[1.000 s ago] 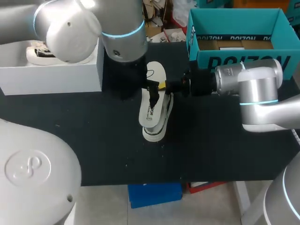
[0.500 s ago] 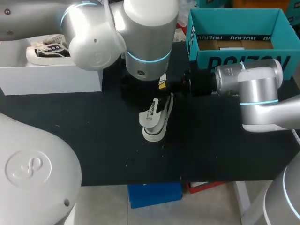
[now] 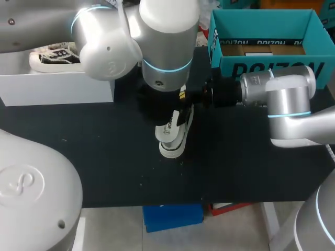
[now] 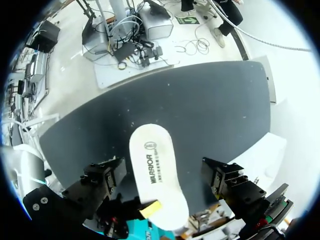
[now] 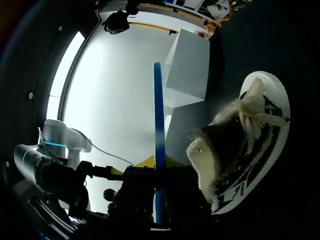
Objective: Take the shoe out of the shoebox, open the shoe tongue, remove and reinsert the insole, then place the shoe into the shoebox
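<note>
White insole [image 4: 150,155] was above the shoe [image 3: 171,137] on the table [image 3: 104,157], under the left gripper [image 4: 161,177], spread wide — it needed a soft, straight push in — and the right gripper [image 3: 182,97] held the insole.

A white box [image 3: 57,86] stands on the black table [image 3: 104,151], which spreads out in front of the box. A black-and-white laced sneaker [image 3: 52,60] rests inside the box.

Glossy silver-grey left arm [image 3: 104,42], matching right arm [image 3: 288,99], cyan joint rings [image 3: 166,67], black wrists [image 3: 222,94]
</note>
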`<state>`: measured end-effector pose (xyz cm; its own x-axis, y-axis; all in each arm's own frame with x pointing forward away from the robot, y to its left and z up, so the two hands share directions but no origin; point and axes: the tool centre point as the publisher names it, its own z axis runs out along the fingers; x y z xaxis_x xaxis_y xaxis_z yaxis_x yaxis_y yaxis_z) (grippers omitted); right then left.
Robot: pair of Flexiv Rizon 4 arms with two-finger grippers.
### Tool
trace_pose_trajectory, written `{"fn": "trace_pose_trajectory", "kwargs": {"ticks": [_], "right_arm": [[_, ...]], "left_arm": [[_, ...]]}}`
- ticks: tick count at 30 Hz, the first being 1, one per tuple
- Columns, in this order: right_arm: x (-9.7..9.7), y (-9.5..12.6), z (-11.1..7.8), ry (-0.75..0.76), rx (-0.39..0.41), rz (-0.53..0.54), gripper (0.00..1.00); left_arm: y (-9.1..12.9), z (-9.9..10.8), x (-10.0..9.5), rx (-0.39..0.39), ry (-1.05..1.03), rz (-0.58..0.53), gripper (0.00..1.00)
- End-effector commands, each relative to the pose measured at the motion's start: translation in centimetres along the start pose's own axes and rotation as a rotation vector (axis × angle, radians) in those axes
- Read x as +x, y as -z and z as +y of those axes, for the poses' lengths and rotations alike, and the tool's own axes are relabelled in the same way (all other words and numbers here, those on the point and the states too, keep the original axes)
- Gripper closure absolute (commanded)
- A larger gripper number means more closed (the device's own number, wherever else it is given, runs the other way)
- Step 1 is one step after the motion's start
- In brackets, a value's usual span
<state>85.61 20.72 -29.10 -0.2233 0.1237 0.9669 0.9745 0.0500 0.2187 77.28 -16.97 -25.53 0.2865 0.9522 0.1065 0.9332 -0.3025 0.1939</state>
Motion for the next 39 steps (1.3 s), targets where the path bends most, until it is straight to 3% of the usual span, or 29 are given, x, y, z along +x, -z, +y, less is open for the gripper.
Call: {"fn": "trace_pose_trajectory", "kwargs": {"ticks": [1, 39], "right_arm": [[0.0, 0.0, 0.0, -0.001, 0.002, -0.003, 1.0], [0.0, 0.0, 0.0, -0.001, 0.002, -0.003, 1.0]], "left_arm": [[-0.4, 1.2, -0.8, 0.014, -0.001, 0.04, 0.0], [-1.8, 17.0, 2.9, -0.013, 0.075, 0.016, 0.0]]}}
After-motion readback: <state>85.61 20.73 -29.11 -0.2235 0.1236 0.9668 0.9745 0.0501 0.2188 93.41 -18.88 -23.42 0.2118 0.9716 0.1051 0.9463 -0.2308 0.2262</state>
